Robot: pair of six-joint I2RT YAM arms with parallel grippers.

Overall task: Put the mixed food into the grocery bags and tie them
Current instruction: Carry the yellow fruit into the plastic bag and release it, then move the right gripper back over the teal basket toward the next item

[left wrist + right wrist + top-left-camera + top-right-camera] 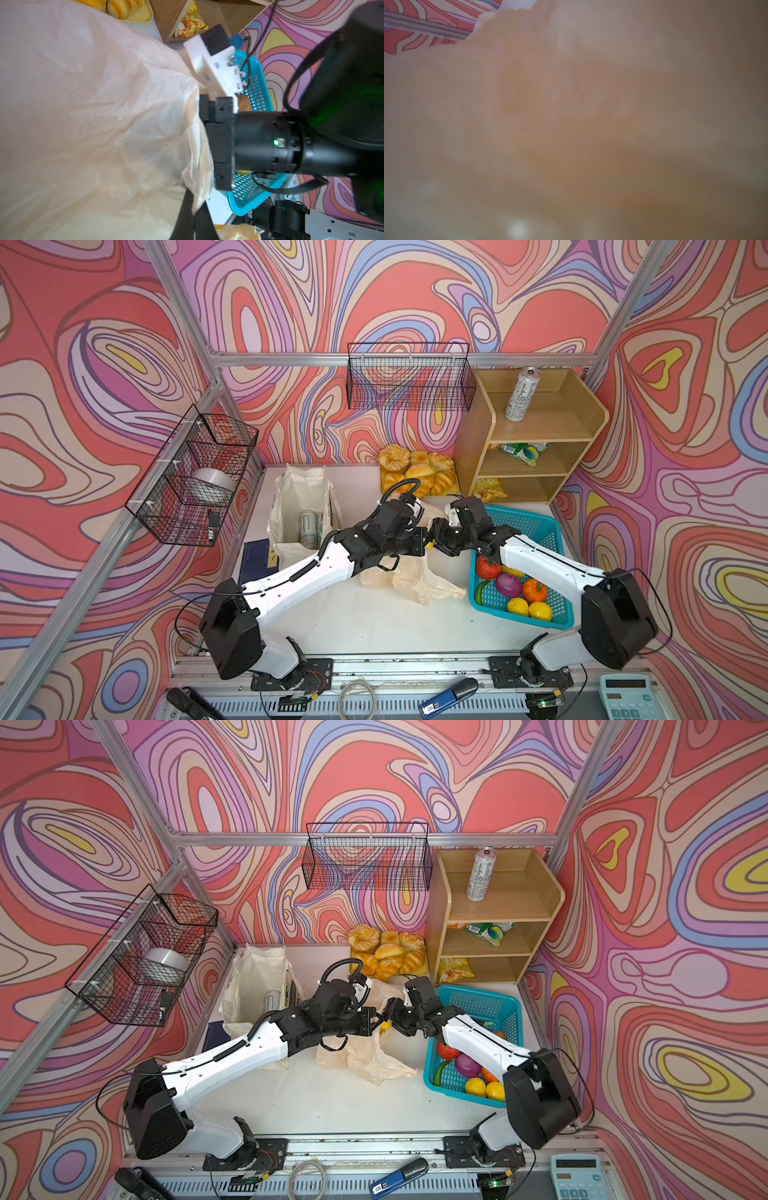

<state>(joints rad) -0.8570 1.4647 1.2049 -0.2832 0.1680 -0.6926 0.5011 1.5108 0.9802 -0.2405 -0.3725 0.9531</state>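
Note:
The thin cream plastic bag (415,580) (365,1056) lies crumpled mid-table, its top lifted. My left gripper (424,538) (196,196) is shut on a flap of that bag. My right gripper (436,534) meets it from the right, its fingers buried in the plastic. The plastic bag (571,124) fills the right wrist view. The cloth tote (299,489) stands open at the back left with a drink can (308,529) inside. Another can (523,393) stands on the shelf's top. Two lemons (528,609) and a cucumber (480,593) lie in the teal basket (536,522).
The wooden shelf (582,423) at the back right holds a green packet (523,452) and a yellow snack packet (488,489). Bread rolls (415,472) sit on a tray behind the arms. Wire baskets (409,377) (195,477) hang on the walls. A dark book (257,560) lies by the tote.

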